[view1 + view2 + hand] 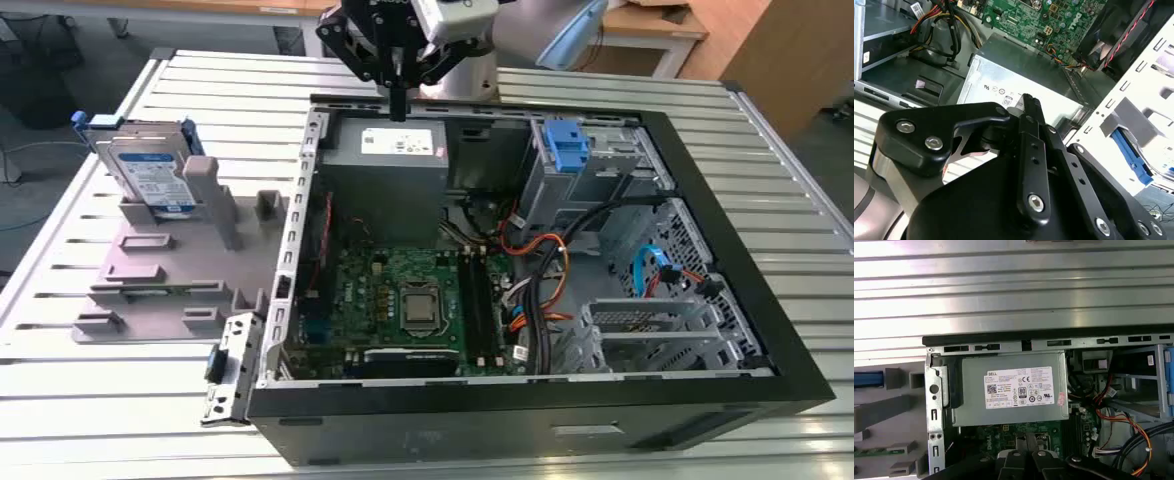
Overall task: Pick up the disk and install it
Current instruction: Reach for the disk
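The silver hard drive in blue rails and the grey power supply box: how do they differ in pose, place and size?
Pose: the silver hard drive in blue rails stands on edge; the grey power supply box lies flat, sticker up. Place: the drive sits in the grey fixture outside the black computer case; the box is mounted inside it. Size: the box looks bulkier than the drive. Both are rectangular, metal and labelled.
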Available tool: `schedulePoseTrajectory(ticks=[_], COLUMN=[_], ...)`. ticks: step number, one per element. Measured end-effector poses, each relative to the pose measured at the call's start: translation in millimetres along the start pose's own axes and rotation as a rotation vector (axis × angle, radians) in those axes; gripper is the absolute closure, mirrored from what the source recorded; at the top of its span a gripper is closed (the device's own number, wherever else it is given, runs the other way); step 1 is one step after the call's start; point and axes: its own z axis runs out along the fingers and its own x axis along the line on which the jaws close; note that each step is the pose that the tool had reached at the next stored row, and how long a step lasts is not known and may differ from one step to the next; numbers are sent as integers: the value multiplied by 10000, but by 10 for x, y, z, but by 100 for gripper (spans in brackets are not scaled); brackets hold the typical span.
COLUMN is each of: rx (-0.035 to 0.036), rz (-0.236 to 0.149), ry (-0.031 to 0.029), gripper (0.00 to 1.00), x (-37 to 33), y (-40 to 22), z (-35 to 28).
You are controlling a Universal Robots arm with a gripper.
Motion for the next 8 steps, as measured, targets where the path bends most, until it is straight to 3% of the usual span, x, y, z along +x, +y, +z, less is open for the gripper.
schedulePoseTrajectory(ticks=[8], rx=[0], rz=[0], ry=[0], gripper=[89], x=[0], y=[0], z=[-4])
